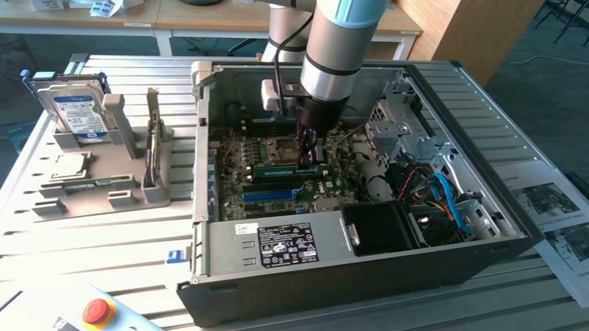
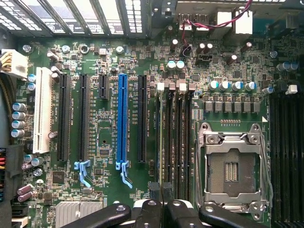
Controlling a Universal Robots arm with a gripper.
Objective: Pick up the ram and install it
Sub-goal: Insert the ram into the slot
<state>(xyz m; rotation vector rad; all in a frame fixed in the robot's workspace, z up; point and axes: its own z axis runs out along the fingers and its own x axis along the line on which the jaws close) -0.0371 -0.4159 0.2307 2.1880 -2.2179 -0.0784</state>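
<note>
The ram [image 1: 288, 168], a thin green stick, stands on its long edge over the memory slots [image 2: 176, 137] of the motherboard [image 2: 104, 71], inside the open computer case [image 1: 368, 276]. My gripper [image 1: 310, 157] reaches straight down into the case and is shut on the ram's upper edge. In the wrist view the black fingers [image 2: 149, 211] meet just above those dark slots, between the blue slot [image 2: 122, 123] and the bare processor socket [image 2: 232, 166].
A grey holder [image 1: 101, 193] at the exterior view's left carries a second green stick [image 1: 153, 134] standing upright, a hard drive [image 1: 78, 114] and a silver processor chip [image 1: 69, 165]. Drive cages and cables [image 1: 432, 186] crowd the case's right side. The power supply [image 1: 285, 245] sits in front.
</note>
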